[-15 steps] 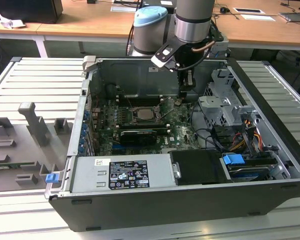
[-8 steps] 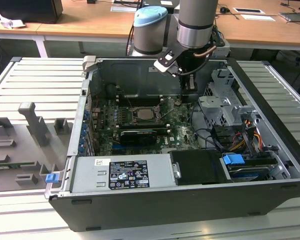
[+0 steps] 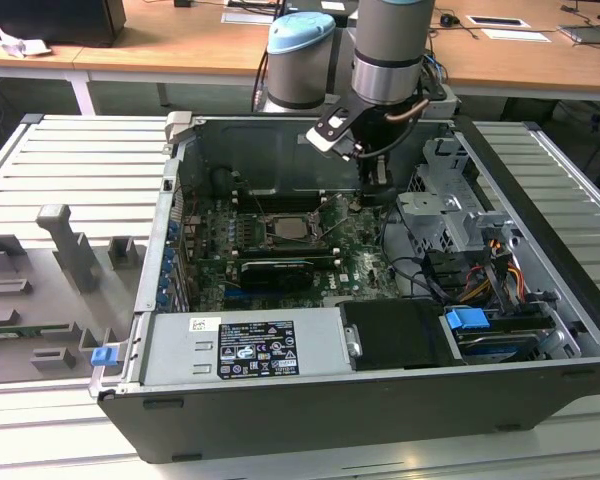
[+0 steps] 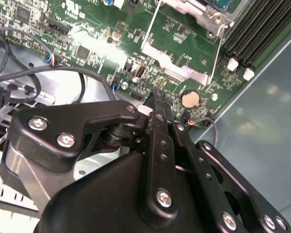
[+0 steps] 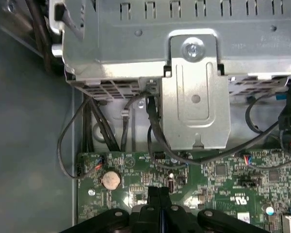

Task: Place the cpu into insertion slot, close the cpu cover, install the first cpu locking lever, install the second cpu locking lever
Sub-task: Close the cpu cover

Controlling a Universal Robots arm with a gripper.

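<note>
Gripper (image 3: 373,200): fingers pressed flat together with nothing between them, tips held low over the green board just beside the insertion slot (image 3: 269,230), on the exterior view's right of it. Contents of that slot: the cpu (image 3: 292,229), a pale grey square in its middle, which I take as seated, though I would not swear to it. Next item, the cpu cover (image 4: 177,67): a thin silvery frame with board visible through its cut-out, lying between the slot and the fingertips (image 4: 159,109). It looks swung open toward the gripper, its tilt hard to judge. Step in hand, by my reading: closing that cover. Done well, the closed tips meet the frame's free edge squarely and carry it over along its hinge arc, clear of the coin cell (image 4: 189,98) and the thin wires nearby. The second wrist view gives the cover, the slot's corner and the memory slots (image 4: 254,29). The first wrist view faces the drive cage (image 5: 194,97) and its cables. The exterior view places the arm within the whole case (image 3: 380,415).
</note>
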